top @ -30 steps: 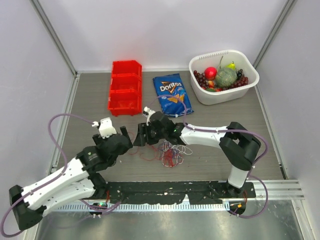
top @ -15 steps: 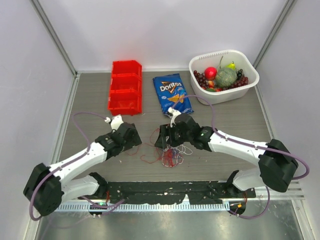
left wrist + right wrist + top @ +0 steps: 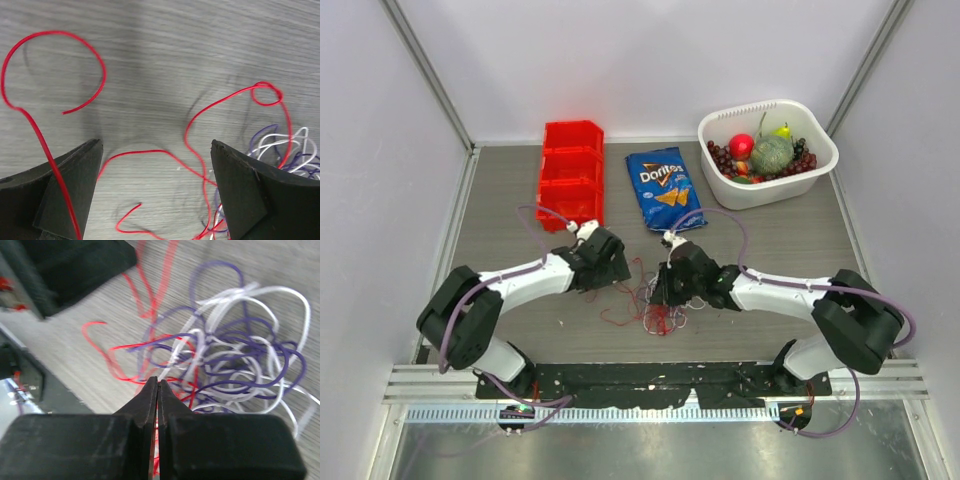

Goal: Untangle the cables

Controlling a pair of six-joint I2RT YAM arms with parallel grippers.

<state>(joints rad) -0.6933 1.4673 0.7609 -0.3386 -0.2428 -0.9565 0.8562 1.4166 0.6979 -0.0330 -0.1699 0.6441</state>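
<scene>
My right gripper (image 3: pixel 158 382) is clenched, and a red strand seems pinched in its seam. The cables (image 3: pixel 235 365) bunch just beyond its tips on the table (image 3: pixel 165 50). They look thin, light and floppy, and a yank would likely tighten the knots, so I'd take one free end. My left gripper (image 3: pixel 156 146) stands spread, with loose red loops between its fingers.

top camera: high over the table (image 3: pixel 800 230) near edge, facing down, far. wrist cameras: close, low, facing inward; all share cables (image 3: pixel 660 308).
</scene>
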